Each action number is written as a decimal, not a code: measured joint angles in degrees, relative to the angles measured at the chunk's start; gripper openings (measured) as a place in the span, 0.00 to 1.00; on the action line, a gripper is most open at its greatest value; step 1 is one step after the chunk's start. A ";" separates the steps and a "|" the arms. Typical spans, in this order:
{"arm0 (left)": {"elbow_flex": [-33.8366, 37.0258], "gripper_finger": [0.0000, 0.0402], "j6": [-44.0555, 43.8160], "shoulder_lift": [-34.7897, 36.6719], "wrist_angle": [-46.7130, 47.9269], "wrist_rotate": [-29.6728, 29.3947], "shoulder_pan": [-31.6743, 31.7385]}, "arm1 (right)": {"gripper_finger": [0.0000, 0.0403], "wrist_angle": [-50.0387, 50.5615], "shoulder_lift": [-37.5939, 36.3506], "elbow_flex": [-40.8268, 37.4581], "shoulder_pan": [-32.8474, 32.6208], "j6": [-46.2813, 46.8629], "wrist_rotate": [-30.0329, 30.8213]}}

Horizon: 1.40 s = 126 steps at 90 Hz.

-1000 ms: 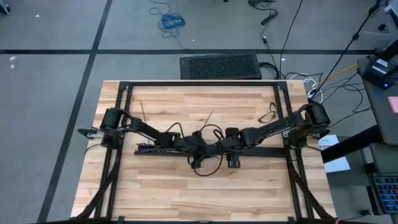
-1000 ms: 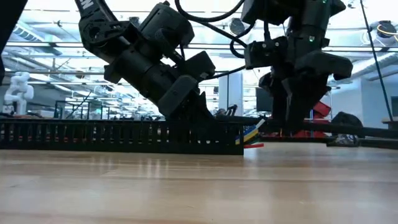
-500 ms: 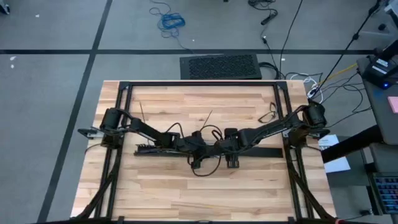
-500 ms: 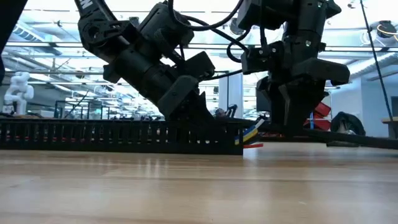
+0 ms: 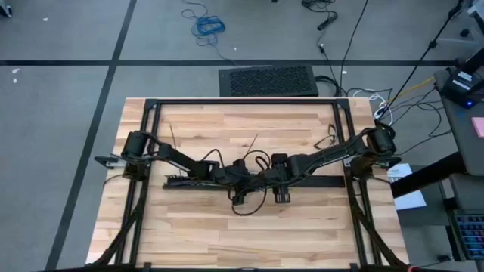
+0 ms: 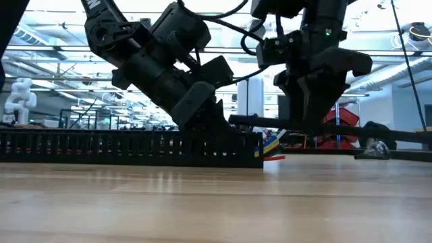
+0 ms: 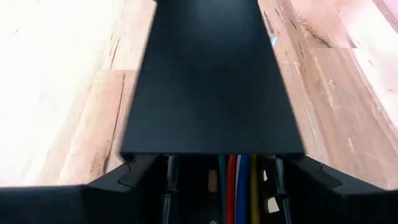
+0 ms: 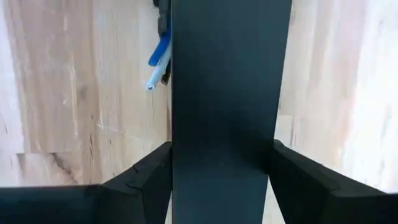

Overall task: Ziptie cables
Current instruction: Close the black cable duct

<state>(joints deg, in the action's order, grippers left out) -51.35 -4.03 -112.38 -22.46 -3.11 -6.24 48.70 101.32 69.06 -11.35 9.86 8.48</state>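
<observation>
1. The wooden surface (image 5: 227, 227) is bare toward its near edge, with open room there; both arms meet at its middle.
2. The long black slotted bar (image 6: 101, 148) lies across the middle, the cables (image 6: 273, 147) poking coloured ends from its open end.
3. The left gripper (image 5: 240, 175) holds the bar, its fingers (image 7: 134, 174) on either side of the exposed wires, just short of a flat black cover strip (image 7: 211, 81).
4. The right gripper (image 5: 281, 181) straddles the strip, apparently gripping it.
5. Thin dark zipties (image 5: 172, 134) lie apart behind.
</observation>
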 joint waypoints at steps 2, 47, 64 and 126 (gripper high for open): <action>0.00 0.60 0.00 0.00 0.00 -0.03 0.00 | 0.54 0.15 0.26 -0.01 0.00 0.12 -0.05; 0.04 0.60 -1.70 0.00 0.24 -2.12 0.25 | 0.54 6.45 3.80 5.78 0.00 -0.46 0.81; 0.04 0.60 -1.70 0.00 0.20 -2.32 0.26 | 0.54 7.70 3.78 6.39 0.00 -0.26 1.74; 0.04 0.60 -1.64 0.00 0.17 -2.37 0.26 | 0.55 7.94 7.61 7.37 0.83 -3.14 0.51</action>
<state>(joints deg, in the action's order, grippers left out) -51.31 -5.67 -112.38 -22.28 -5.48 -5.98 56.64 108.92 76.42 -10.52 6.73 8.99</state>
